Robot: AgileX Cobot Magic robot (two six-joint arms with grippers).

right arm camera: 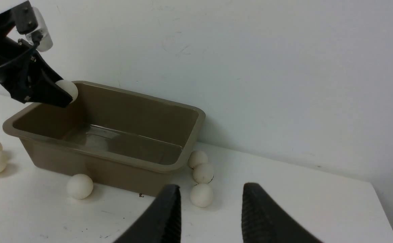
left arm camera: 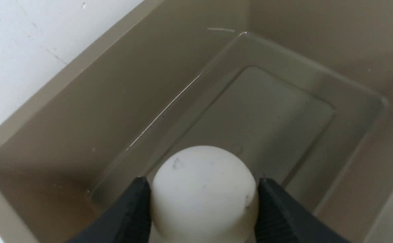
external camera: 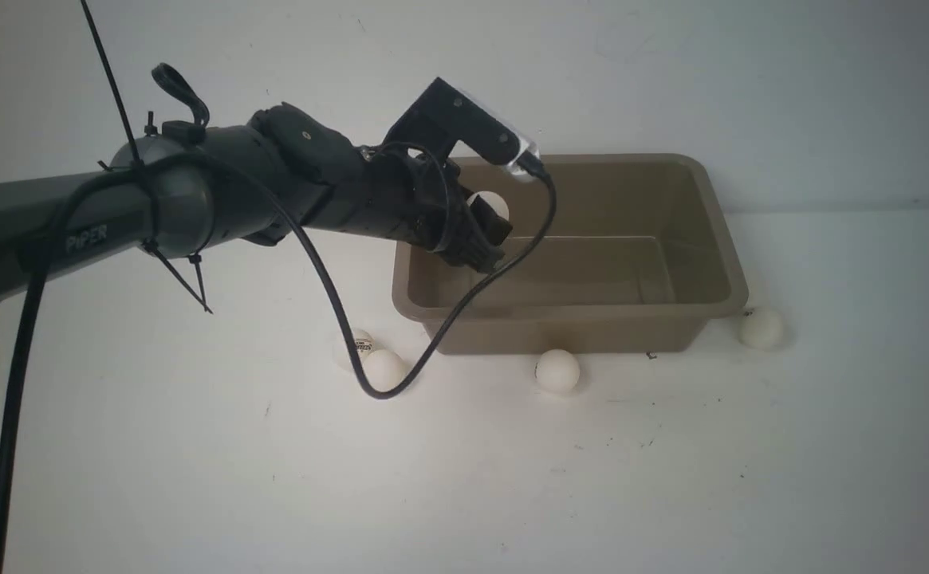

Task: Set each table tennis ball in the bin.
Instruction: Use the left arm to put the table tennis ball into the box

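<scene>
The taupe bin (external camera: pixel 731 271) stands on the white table by the back wall, with nothing inside. My left gripper (external camera: pixel 492 223) is shut on a white table tennis ball (external camera: pixel 493 202) and holds it over the bin's left end, above the rim. In the left wrist view the ball (left arm camera: pixel 203 202) sits between the black fingers (left arm camera: pixel 129 216) over the bin floor (left arm camera: pixel 257 118). My right gripper (right arm camera: pixel 212 186) is open and empty above the table. It is far from three balls (right arm camera: pixel 201 195) lined up at the bin's right end.
Loose balls lie on the table in front of the bin: a pair at its left corner (external camera: pixel 384 368), one with a logo (external camera: pixel 362 343), one at mid-front (external camera: pixel 557 371), and one at the right corner (external camera: pixel 761 328). A black cable (external camera: pixel 400 383) hangs from the left wrist.
</scene>
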